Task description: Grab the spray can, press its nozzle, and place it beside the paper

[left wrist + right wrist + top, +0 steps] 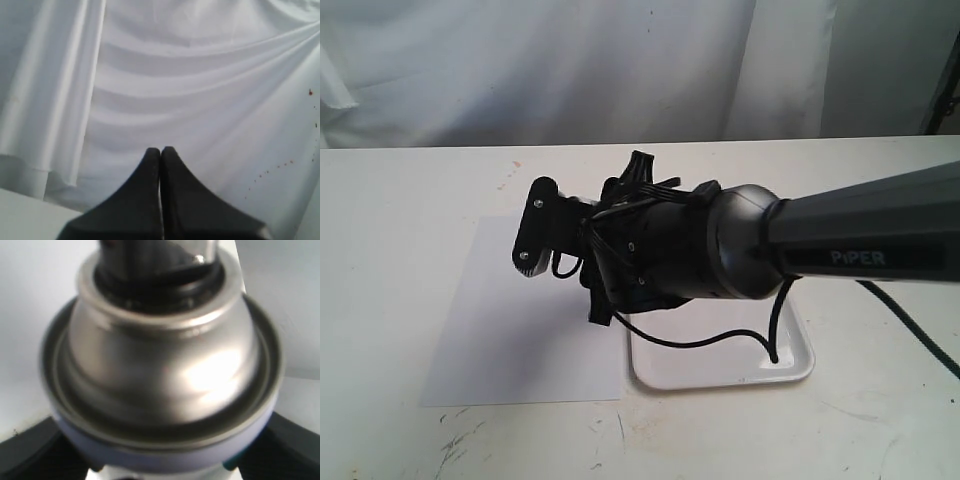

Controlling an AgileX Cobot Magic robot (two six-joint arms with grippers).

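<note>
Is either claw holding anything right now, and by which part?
The right claw grips the spray can by its body, just below the silver shoulder. The left claw holds nothing.

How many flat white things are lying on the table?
2: the paper, left in the exterior view; the rimmed tray beside it, partly behind the right arm, which may hide others.

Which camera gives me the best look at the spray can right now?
The right wrist view: the spray can fills it, silver shoulder and black nozzle close up, gripped in the right hand. In the exterior view the right arm hides it. The left wrist view shows only the shut left hand and curtain.
</note>
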